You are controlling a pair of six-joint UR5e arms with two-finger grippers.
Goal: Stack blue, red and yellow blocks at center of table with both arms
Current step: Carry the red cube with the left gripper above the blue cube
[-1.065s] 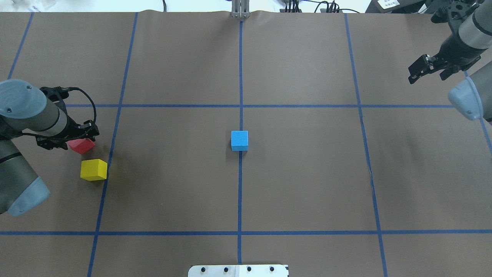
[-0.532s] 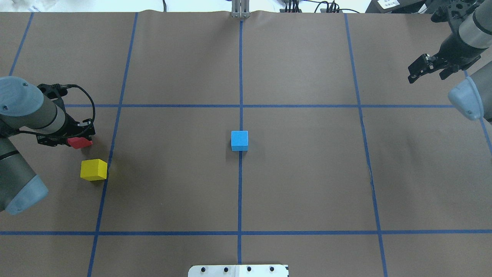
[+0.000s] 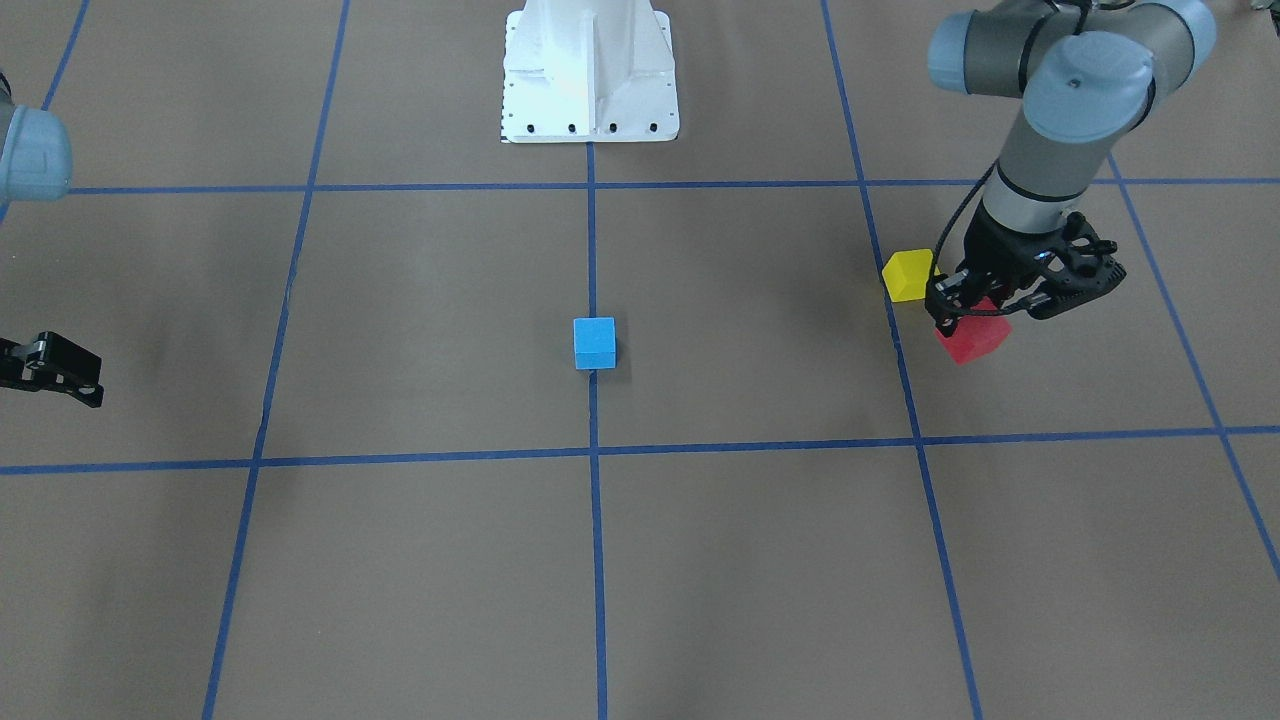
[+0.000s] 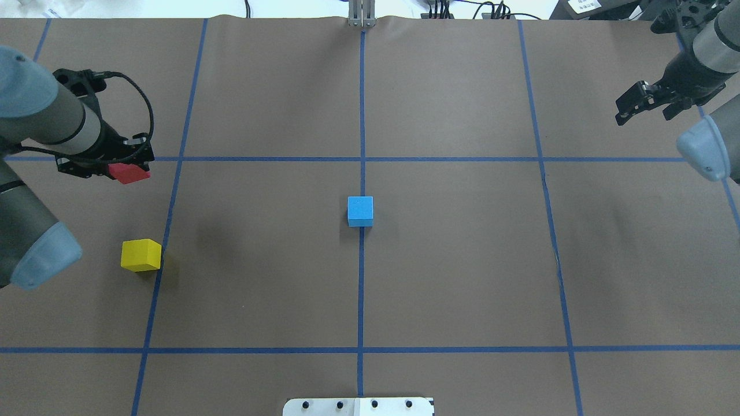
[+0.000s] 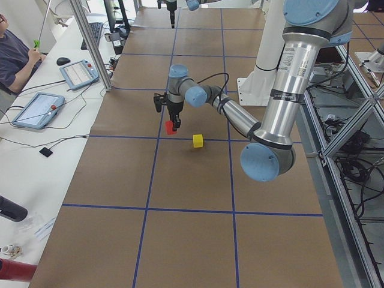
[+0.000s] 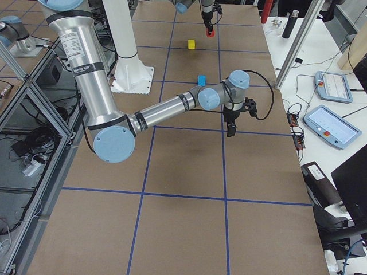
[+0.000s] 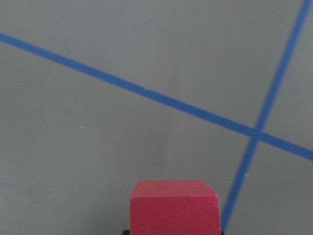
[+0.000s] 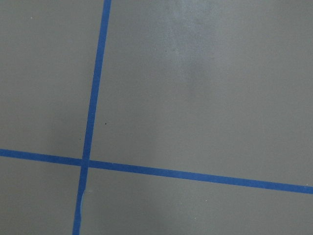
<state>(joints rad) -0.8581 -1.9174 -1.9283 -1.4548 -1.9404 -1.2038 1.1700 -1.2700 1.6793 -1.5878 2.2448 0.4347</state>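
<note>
The left pincer (image 4: 121, 169) is gripping a small red matte cube (image 4: 130, 173) above the brown taped bench (image 4: 462, 260).
Its jaws are clamping the cube at the bench's left. The yellow cube (image 4: 140, 255) is sitting nearer, and the light blue cube (image 4: 360, 210) is resting at centre. The right pincer (image 4: 650, 104) is hovering far right, seemingly parted and empty.

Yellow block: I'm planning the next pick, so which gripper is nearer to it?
Left. The left gripper, holding the red block, hangs near the yellow block; the right gripper is far across the table.
</note>
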